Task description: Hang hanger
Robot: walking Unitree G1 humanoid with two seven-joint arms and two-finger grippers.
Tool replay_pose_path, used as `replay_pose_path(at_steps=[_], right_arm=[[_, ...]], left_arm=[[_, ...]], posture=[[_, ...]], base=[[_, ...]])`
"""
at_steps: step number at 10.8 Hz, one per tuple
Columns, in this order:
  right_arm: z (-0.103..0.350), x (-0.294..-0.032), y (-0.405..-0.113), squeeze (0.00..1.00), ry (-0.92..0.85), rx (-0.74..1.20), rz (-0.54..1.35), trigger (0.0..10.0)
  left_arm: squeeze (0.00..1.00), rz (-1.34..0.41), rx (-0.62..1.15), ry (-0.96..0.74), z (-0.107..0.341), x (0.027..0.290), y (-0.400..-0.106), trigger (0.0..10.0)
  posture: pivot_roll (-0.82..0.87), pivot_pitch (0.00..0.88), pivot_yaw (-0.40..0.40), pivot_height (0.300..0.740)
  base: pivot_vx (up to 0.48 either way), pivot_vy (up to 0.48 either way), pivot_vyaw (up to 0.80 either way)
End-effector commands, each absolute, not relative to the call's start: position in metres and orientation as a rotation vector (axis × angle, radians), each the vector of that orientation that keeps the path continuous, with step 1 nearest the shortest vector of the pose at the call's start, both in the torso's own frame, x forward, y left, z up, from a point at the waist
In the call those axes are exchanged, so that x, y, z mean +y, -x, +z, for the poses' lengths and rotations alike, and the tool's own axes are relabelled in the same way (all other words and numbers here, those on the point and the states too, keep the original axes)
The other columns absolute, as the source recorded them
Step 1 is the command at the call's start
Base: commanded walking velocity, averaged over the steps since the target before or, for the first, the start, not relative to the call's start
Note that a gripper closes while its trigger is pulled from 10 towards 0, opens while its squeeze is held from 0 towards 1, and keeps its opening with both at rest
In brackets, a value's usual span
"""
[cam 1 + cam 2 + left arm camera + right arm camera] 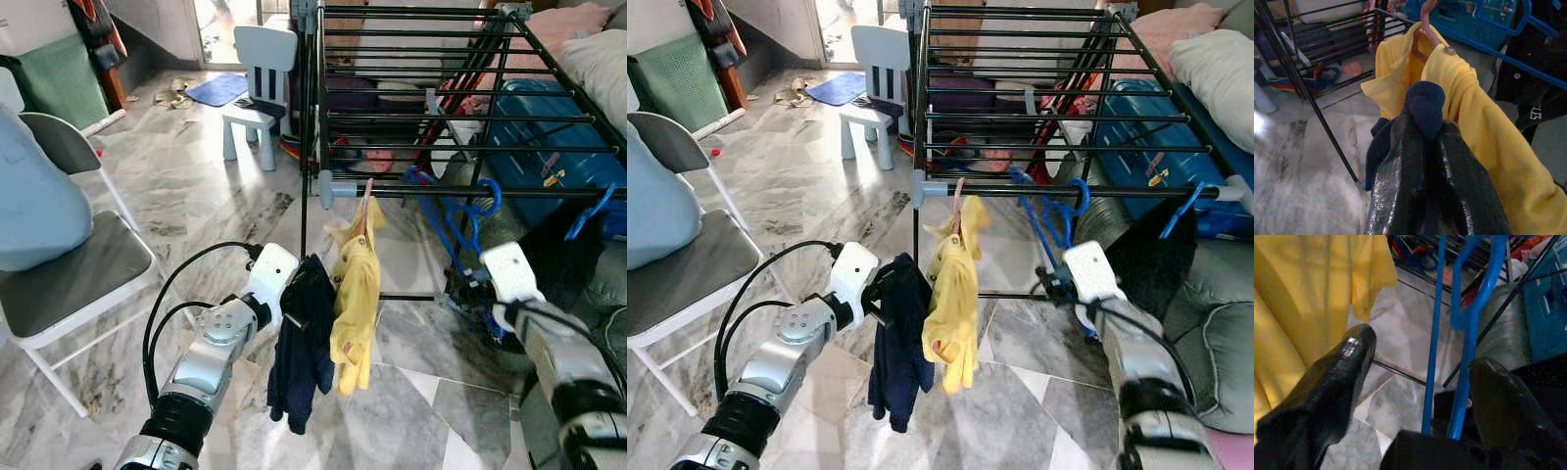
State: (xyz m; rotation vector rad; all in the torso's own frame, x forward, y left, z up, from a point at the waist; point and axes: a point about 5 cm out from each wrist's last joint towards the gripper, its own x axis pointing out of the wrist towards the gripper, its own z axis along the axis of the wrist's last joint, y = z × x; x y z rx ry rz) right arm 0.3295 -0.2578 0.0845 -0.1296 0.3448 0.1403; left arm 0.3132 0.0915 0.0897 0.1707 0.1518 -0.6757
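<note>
Near the rack's point(460, 191) front rail, a navy garment point(302, 343) is pinched by the closed left gripper point(1422, 142); limp, it needs holding high. The right gripper point(1420, 367) is spread around a blue hanger point(1469, 308).

White letters "LES" legible on black garment point(1535, 98), rest cut off; stickers on blue suitcase point(549, 162) too blurred for reading.

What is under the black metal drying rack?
Under the black metal drying rack lie a large blue suitcase and mixed red and purple items; the rack's bars hide their details.
</note>
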Motion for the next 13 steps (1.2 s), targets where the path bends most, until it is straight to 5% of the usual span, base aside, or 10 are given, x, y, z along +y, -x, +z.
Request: replay_pose_path(at_steps=[1, 3, 13], right_arm=[[0.084, -0.256, -0.332, 0.0, 0.131, 0.346, 0.144, 0.0], [0.081, -0.254, -0.333, 0.0, 0.12, 0.349, 0.135, 0.8], [0.073, -0.257, -0.331, 0.0, 0.048, 0.344, 0.057, 1.1]], left_arm=[[0.0, -0.676, 0.125, -0.185, 0.097, 0.092, -0.315, 10.0], [0.0, -0.681, 0.129, -0.188, 0.096, 0.091, -0.315, 10.0], [0.0, -0.695, 0.141, -0.21, 0.094, 0.087, -0.316, 10.0]], posture=[[0.07, 0.0, -0.021, 0.74], [0.07, 0.0, -0.02, 0.74], [0.06, 0.0, -0.014, 0.74]], base=[[0.0, 0.0, 0.0], [0.0, 0.0, 0.0], [0.0, 0.0, 0.0]])
